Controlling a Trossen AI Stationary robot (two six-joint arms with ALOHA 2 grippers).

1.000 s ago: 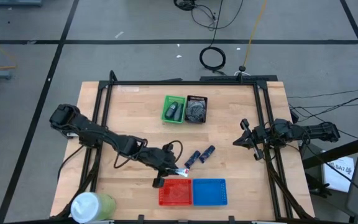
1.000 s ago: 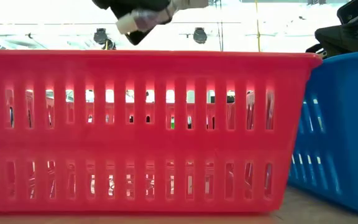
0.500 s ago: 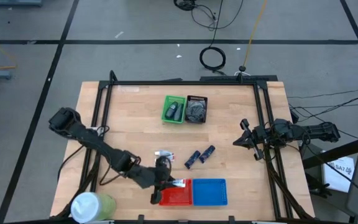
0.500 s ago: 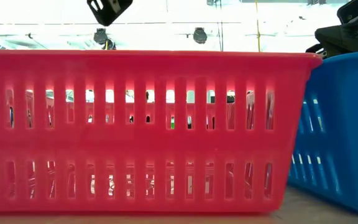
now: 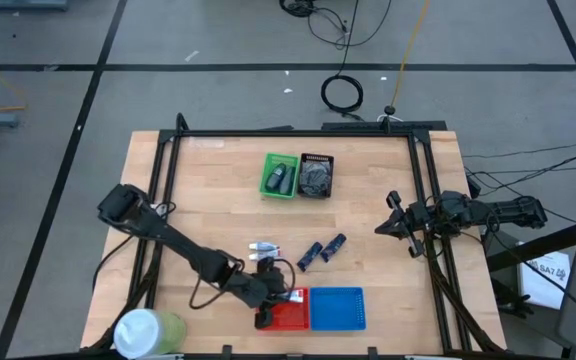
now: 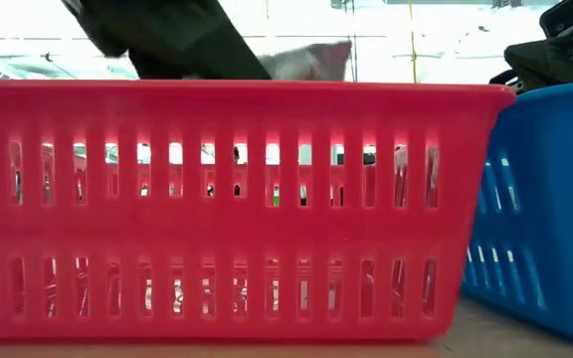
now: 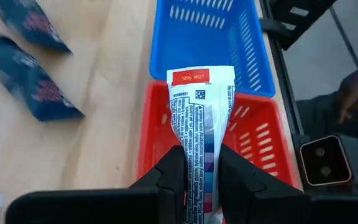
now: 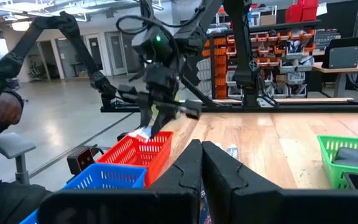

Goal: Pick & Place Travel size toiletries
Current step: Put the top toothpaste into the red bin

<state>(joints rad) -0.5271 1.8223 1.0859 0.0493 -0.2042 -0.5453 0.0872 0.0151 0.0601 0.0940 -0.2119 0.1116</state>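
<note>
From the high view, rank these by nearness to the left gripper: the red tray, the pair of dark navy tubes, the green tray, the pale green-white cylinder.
1. Red slotted plastic tray: directly under the left gripper.
2. Pair of dark navy tubes: just beyond, toward the table's middle.
3. Pale green-white cylinder and green plastic tray: too close to call; the cylinder is at the near left corner, the tray at the far side.

Both arms are dark, nearly black, built of slim tube links between bulkier rounded joints, with black cables looping off the left arm [image 5: 183, 250], the right arm [image 5: 468, 213] similar, and blocky, flat-sided fingers [image 7: 173, 180] that look like matte plastic.
</note>
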